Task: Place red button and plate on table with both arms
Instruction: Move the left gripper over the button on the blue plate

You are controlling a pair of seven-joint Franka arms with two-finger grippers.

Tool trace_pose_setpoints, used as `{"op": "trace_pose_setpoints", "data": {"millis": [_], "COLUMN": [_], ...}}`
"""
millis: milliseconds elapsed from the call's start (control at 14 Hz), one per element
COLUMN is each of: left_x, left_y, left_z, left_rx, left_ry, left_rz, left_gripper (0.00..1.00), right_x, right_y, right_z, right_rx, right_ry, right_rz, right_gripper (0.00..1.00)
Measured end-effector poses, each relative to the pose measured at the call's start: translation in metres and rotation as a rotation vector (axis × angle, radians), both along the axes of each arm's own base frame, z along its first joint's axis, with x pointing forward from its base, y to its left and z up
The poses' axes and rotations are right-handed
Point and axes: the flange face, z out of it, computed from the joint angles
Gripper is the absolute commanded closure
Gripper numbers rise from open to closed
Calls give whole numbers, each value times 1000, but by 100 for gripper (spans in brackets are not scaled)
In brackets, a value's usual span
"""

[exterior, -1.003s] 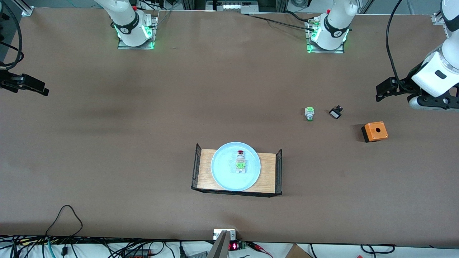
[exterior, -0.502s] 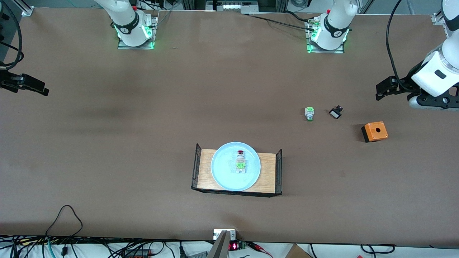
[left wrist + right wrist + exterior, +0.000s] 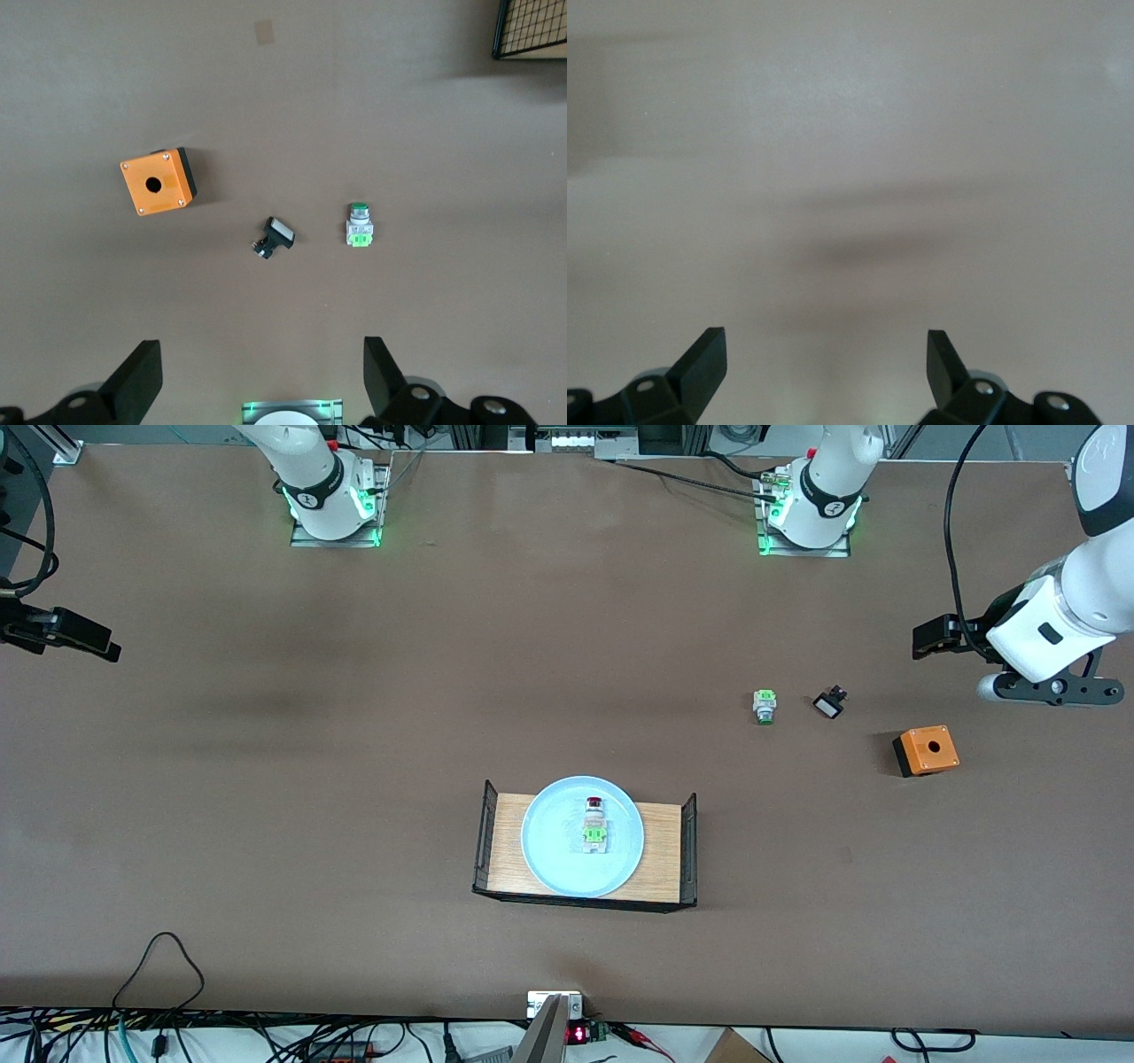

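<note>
Pale blue plate point(image 3: 582, 837) sits on a small light-wood tray point(image 3: 666, 850) with black wire ends, near the middle of the brown table point(image 3: 354, 735) and closer to the front camera than the other loose items. Red button point(image 3: 594, 822) lies on the plate near its centre, dark red cap pointing away from the front camera, green block toward it. Toward the left arm's end of the table, well apart from the tray: a green-capped switch point(image 3: 765, 706), just beside it a small black switch point(image 3: 829, 704), and an orange box point(image 3: 926, 750) with a round hole in its top, slightly nearer to the front camera than both switches. Left wrist view shows the same three, orange box point(image 3: 159, 181), black switch point(image 3: 275, 237), green-capped switch point(image 3: 359, 225), plus one wire corner of the tray point(image 3: 530, 28). Left gripper point(image 3: 257, 376) hangs in the air over bare table at the left arm's end, fingers spread wide, nothing between them; in the front view it shows as a black tip point(image 3: 932, 638) on the white arm. Right gripper point(image 3: 824, 359) hangs over bare table at the right arm's end, fingers also wide apart and holding nothing; front view shows it at the frame edge point(image 3: 66, 635).
</note>
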Motion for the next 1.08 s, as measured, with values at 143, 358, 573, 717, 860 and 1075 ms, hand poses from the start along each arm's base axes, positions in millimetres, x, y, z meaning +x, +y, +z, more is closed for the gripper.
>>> {"op": "trace_pose_setpoints", "data": {"millis": [143,358,573,717,860,1075], "left_x": [11,22,33,39,47,68], "left_y": [-7,-50,-122,-179,-227,-271], "left_z": [6,1,-16,-31,-43,-56], "left_rx": [-6,-59,-63,-75,-103,-158], "left_ry": [-19,-18,-62,-127,-201,-323], "left_rz": [-12,-60,-64,-62,-83,-110], "left_gripper": [0,0,0,0,0,0], "right_x": [0,0,0,0,0,0], "right_y": [0,0,0,0,-1,0], "right_z": [0,0,0,0,0,0], "right_rx": [0,0,0,0,-1,-1], "right_ry": [0,0,0,0,0,0], "right_rz": [0,0,1,0,-1,-1], "right_gripper": [0,0,0,0,0,0]}}
